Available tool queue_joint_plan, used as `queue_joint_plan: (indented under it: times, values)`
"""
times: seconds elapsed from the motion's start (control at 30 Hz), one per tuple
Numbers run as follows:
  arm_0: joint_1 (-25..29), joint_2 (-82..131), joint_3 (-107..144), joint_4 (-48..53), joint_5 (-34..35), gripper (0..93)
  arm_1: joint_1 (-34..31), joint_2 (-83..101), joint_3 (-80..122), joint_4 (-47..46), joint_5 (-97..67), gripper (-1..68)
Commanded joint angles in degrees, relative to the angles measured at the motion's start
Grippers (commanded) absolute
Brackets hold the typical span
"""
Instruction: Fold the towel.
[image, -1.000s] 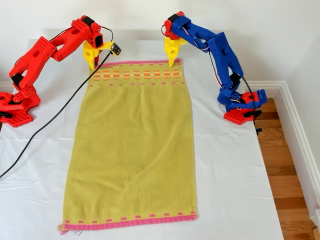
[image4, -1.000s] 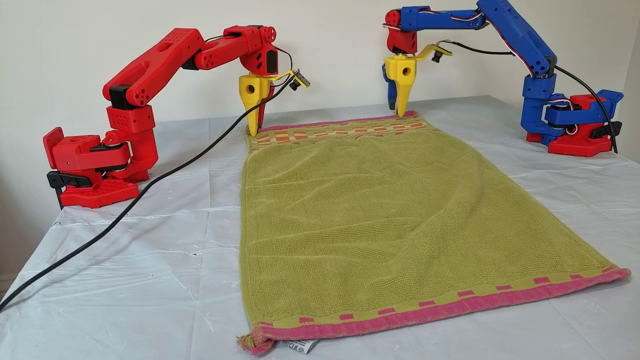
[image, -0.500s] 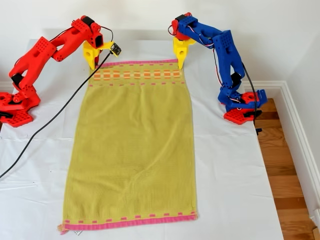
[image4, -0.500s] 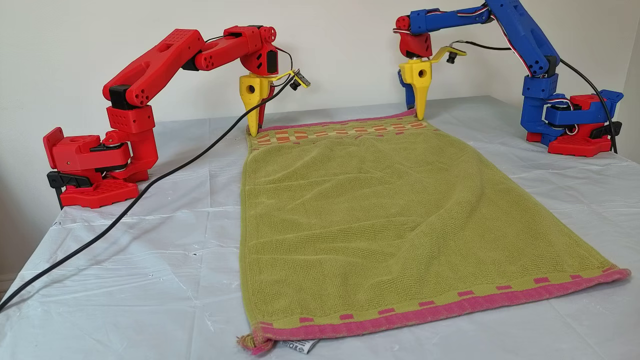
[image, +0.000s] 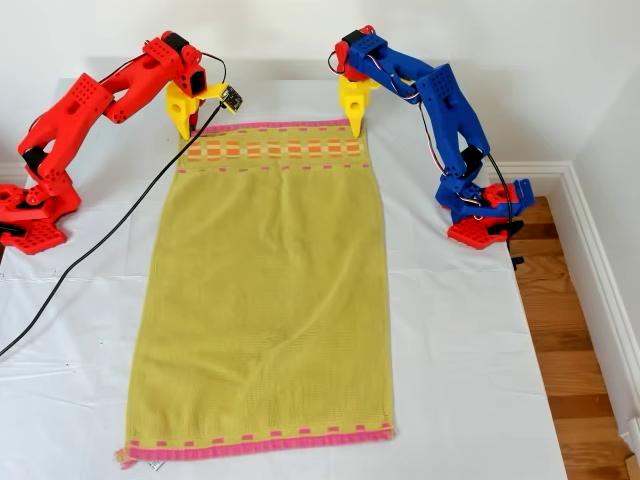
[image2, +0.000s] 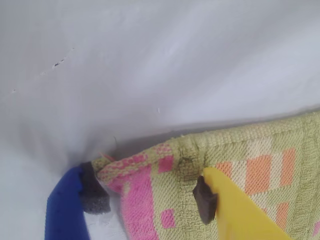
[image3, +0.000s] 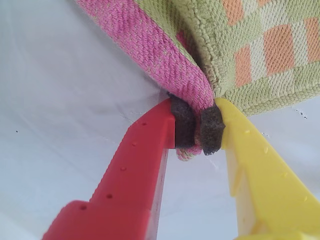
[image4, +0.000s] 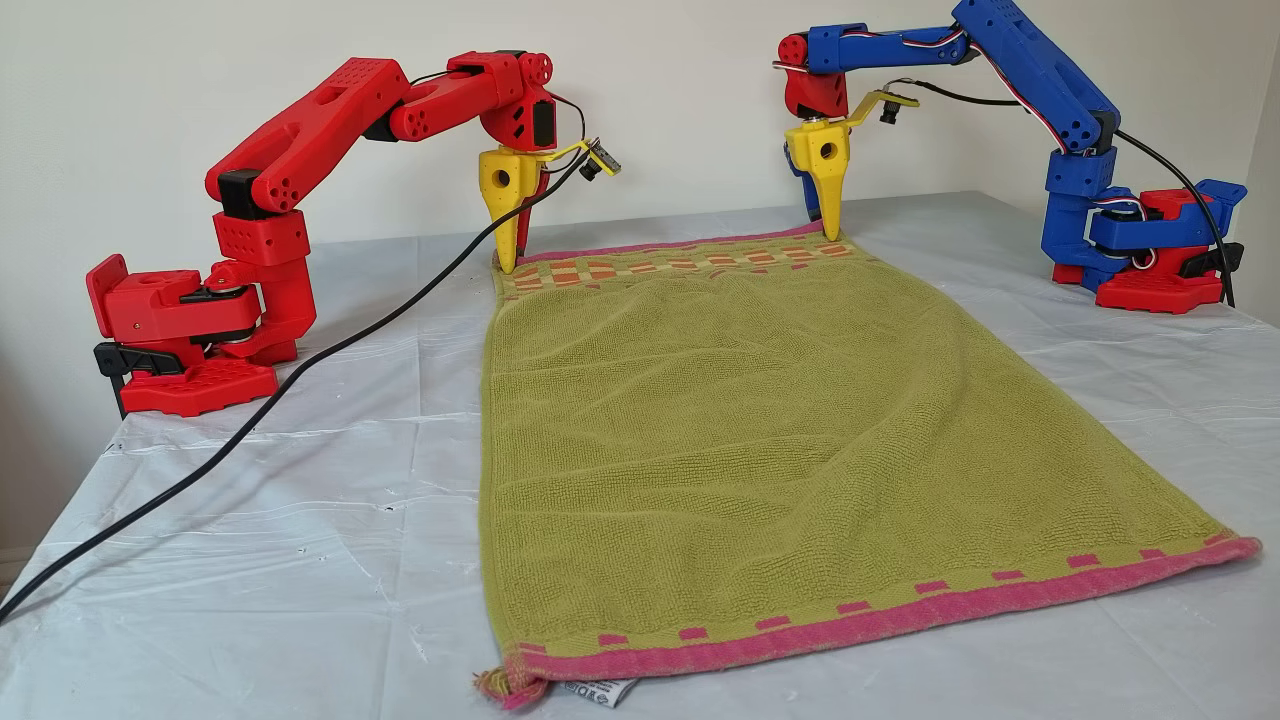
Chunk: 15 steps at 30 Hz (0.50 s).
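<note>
The towel (image: 265, 290) lies flat and lengthwise on the white tablecloth, its band of orange blocks at the far end (image4: 690, 262). My first gripper (image: 355, 128), on the blue arm, points down at the far corner on the exterior view's right. It is open, and its blue and yellow fingers straddle the pink-hemmed corner (image2: 145, 172). My second gripper (image: 185, 133), on the red arm, stands at the far corner on the exterior view's left. It is shut on the towel, with the pink hem (image3: 165, 55) pinched between its dark pads (image3: 184, 125).
A black cable (image: 90, 250) runs from the red arm across the tablecloth to the exterior view's left edge. The red base (image: 30, 215) and blue base (image: 485, 215) flank the towel. Wooden floor (image: 565, 340) lies past the table's edge on the exterior view's right.
My first gripper moved from just inside the hem out to the towel's far corner, toward the exterior view's right, then eased back a little. The second arm and towel stayed put.
</note>
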Motion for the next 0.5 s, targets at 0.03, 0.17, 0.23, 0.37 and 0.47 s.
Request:
queue_joint_plan:
  times: [0.03, 0.17, 0.23, 0.37, 0.47]
  values:
    - [-0.7, 0.2, -1.7, -0.4, -0.8, 1.4, -0.8, 0.6, -0.5, -0.4, 1.6, 38.8]
    - [-0.8, 0.0, -1.8, -0.4, -0.8, 1.4, -1.5, 0.5, -0.9, -0.3, 4.0, 38.8]
    - [-0.8, 0.0, -1.8, -0.4, -0.8, 1.4, -1.6, -0.2, -0.9, -0.3, 4.8, 38.8]
    - [-1.0, 0.0, -1.5, -0.4, -0.7, 1.4, -2.1, -2.6, -2.3, -0.3, 5.8, 36.0]
    - [-1.1, 0.0, -1.0, -0.4, -0.8, 1.4, -2.3, -3.0, -2.0, -0.3, 5.8, 28.2]
